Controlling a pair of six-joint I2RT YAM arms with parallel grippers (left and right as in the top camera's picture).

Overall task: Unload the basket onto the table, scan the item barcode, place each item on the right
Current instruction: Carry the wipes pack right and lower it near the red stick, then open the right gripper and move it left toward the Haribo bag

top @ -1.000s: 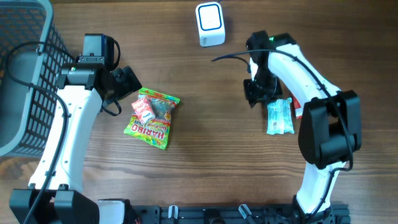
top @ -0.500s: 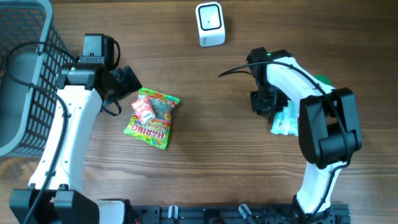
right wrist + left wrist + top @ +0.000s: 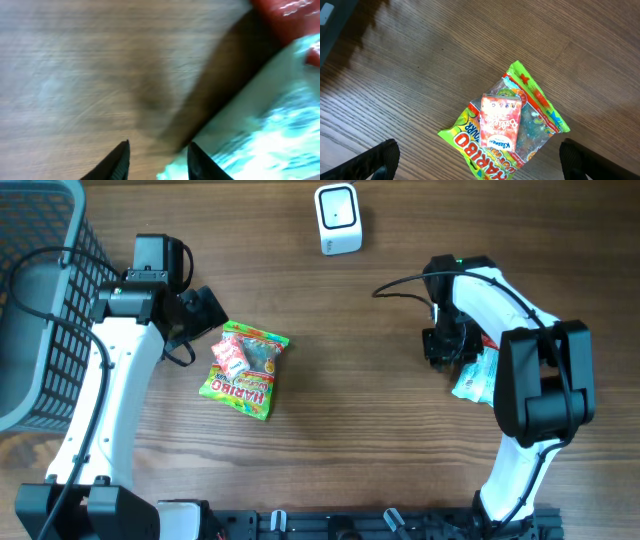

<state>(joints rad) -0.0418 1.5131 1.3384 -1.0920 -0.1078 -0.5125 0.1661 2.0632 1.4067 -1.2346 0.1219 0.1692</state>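
A brown wood-grain table (image 3: 340, 410) carries everything. On its right side the right gripper (image 3: 443, 348) points down at the wood, touching the upper left edge of a flat pale teal-and-white plastic packet (image 3: 476, 376) that lies partly under the white arm. In the blurred right wrist view its jaws stand partly parted, the two dark fingers (image 3: 119, 159) with bare wood between them. The teal packet (image 3: 270, 125) lies on the table to one side, its corner reaching the gap, and the right gripper (image 3: 157, 161) shows no clamp on it. A red object (image 3: 285, 15) of unclear shape lies just beyond the packet's far edge. A small white box-shaped barcode scanner with a blue-rimmed window (image 3: 338, 218) stands at the far edge of the table, well apart from the packet and up to its left. On the left side the left gripper (image 3: 205, 310) hangs just up and left of a green and yellow Haribo sweet bag (image 3: 243, 385) with its jaws spread fully and nothing in them. In the left wrist view the black tips sit at the two bottom corners, and the left gripper (image 3: 480, 165) looks straight down on the Haribo sweet bag (image 3: 540, 112). A small red and pink tissue pack (image 3: 500, 122) lies flat on the bag's middle, also seen from overhead (image 3: 233, 357). A grey wire-mesh basket (image 3: 30, 240) fills the far left corner beside the left arm.
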